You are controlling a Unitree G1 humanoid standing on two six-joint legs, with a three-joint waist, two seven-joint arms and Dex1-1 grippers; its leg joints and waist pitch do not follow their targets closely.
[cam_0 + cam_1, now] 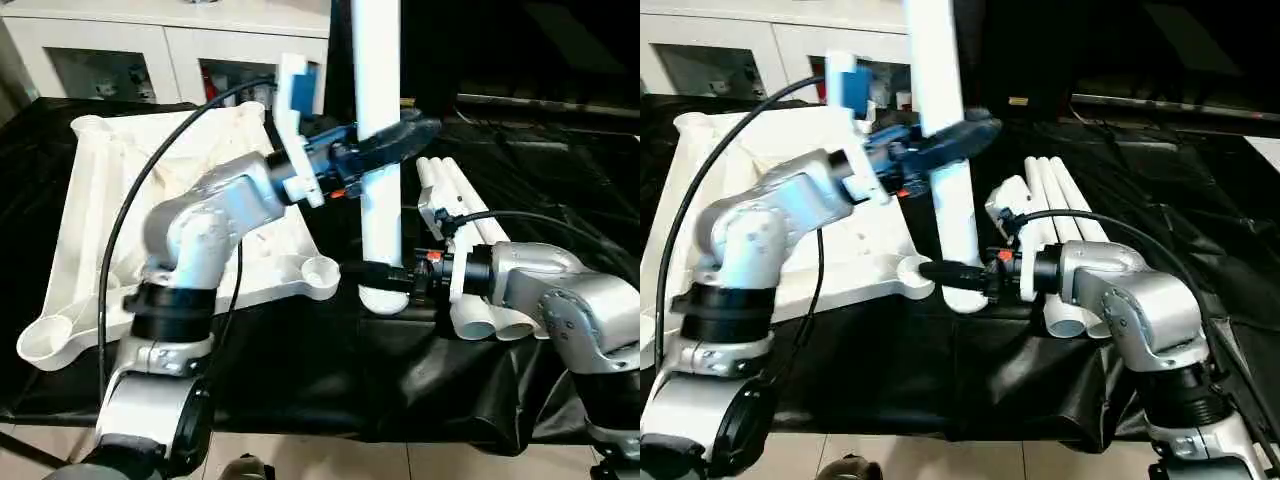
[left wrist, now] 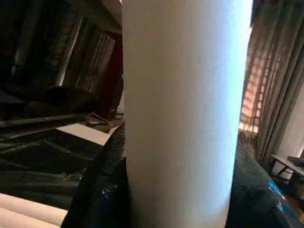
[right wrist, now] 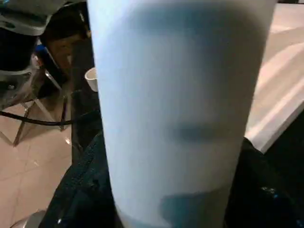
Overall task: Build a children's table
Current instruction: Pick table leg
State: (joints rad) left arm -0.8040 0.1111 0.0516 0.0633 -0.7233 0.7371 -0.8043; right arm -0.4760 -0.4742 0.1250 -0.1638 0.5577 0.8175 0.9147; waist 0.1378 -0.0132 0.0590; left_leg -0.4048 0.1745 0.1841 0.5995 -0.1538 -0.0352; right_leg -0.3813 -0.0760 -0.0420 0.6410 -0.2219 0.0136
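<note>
My left gripper and right gripper clamp one upright leg beside the tabletop corner socket; unseated. Three legs lie at 3 o'clock

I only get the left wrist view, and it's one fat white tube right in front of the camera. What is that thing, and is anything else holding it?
Observer: It's a table leg, held upright above the black-covered work table. The left gripper clamps it partway up.
Operator: Just that one grip?
Observer: No, the right gripper clamps it too, low down near its foot.
Operator: Where's the table it belongs to?
Observer: The white tabletop lies just beside the leg, toward the robot's left, and its nearest corner socket is empty.
Operator: Any more legs?
Observer: Yes, spare legs lie side by side on the robot's right.
</note>
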